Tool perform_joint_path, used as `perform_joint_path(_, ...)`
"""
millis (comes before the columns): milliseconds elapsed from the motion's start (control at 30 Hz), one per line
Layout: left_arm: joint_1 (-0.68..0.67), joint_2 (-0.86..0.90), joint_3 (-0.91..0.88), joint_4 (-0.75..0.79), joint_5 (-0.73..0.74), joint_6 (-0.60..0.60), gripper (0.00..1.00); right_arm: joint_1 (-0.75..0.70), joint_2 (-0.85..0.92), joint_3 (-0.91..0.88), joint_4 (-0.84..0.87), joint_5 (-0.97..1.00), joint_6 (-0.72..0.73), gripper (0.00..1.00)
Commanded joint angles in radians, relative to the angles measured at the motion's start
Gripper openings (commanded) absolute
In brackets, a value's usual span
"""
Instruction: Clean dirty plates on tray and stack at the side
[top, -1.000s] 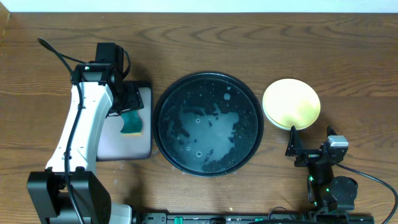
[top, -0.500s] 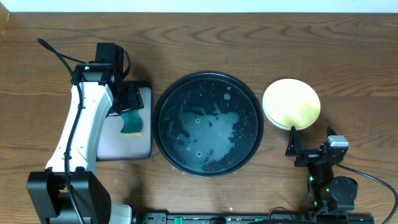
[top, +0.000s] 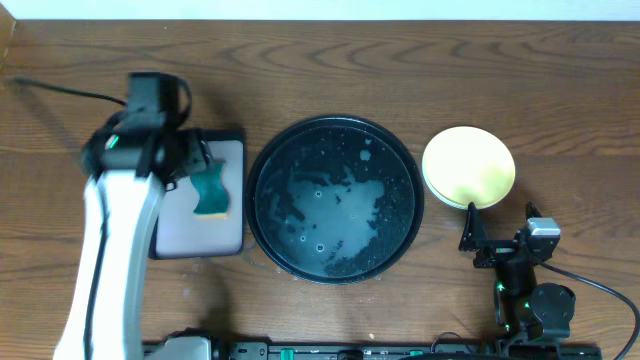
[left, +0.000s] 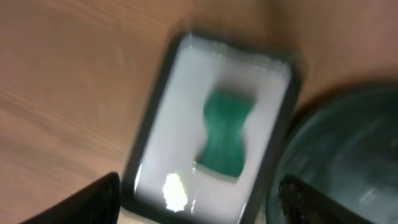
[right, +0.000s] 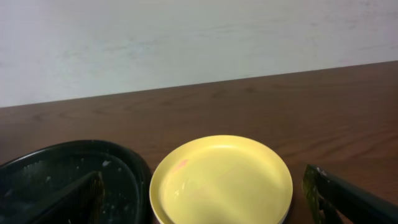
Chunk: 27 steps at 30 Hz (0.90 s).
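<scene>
At the left, the left gripper (left: 199, 182) on its white arm is hovering over a small rectangular black-rimmed tray (left: 155, 124) with a pale inside. Its fingers are spread wide and gripping nothing. A green sponge (left: 226, 133) with a pinched waist is lying loose in that small tray, directly beneath the fingers.

In the middle, the large round glossy black tray (top: 334, 198) is sitting wet, with suds and droplets pooling across it and no plate on it.

To its right, just beside the rim, a pale yellow round plate (top: 468, 165) is resting on the table. A thin pale edge is peeking out beneath it, suggesting a stack, though the plates underneath are hidden.

At the lower right, the right gripper (right: 203, 186) is parked low near the plate, facing it, with fingers parted and empty.

Judging by this, the washing and stacking are looking finished and the sponge is lying put away. Any next move is likely just lifting the left arm clear without snagging the sponge.

Everything is sitting on a brown wooden table (top: 330, 60) with strong grain. A plain pale wall (right: 186, 37) is running behind it.
</scene>
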Motion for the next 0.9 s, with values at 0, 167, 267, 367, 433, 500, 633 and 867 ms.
perform_joint_path(0,0.022,-0.147,-0.048,0.082,-0.032,0.002,0.81,-0.005,-0.009,-0.005,0.002,-0.005,-0.011,0.99)
perform_joint_path(167,0.024,-0.370,-0.223,0.314,-0.031,0.002,0.81,-0.005,-0.009,-0.005,0.001,-0.005,-0.011,0.99)
perform_joint_path(267,0.024,-0.494,-0.368,0.463,-0.021,0.030,0.81,-0.005,-0.009,-0.005,0.002,-0.005,-0.011,0.99)
perform_joint_path(367,0.024,-0.625,-0.537,0.607,0.016,0.079,0.81,-0.005,-0.008,-0.005,0.001,-0.005,-0.011,0.99)
perform_joint_path(433,0.024,-0.700,-0.640,0.698,0.030,0.089,0.81,-0.005,-0.008,-0.005,0.002,-0.005,-0.011,0.99)
perform_joint_path(500,0.024,-0.760,-0.729,0.784,0.044,0.101,0.81,-0.005,-0.008,-0.005,0.002,-0.004,-0.011,0.99)
perform_joint_path(633,0.024,-0.885,-0.914,0.951,0.100,0.181,0.81,-0.005,-0.008,-0.005,0.002,-0.005,-0.011,0.99)
perform_joint_path(867,0.024,-1.083,-1.143,1.079,0.108,0.259,0.81,-0.005,-0.008,-0.005,0.002,-0.005,-0.011,0.99)
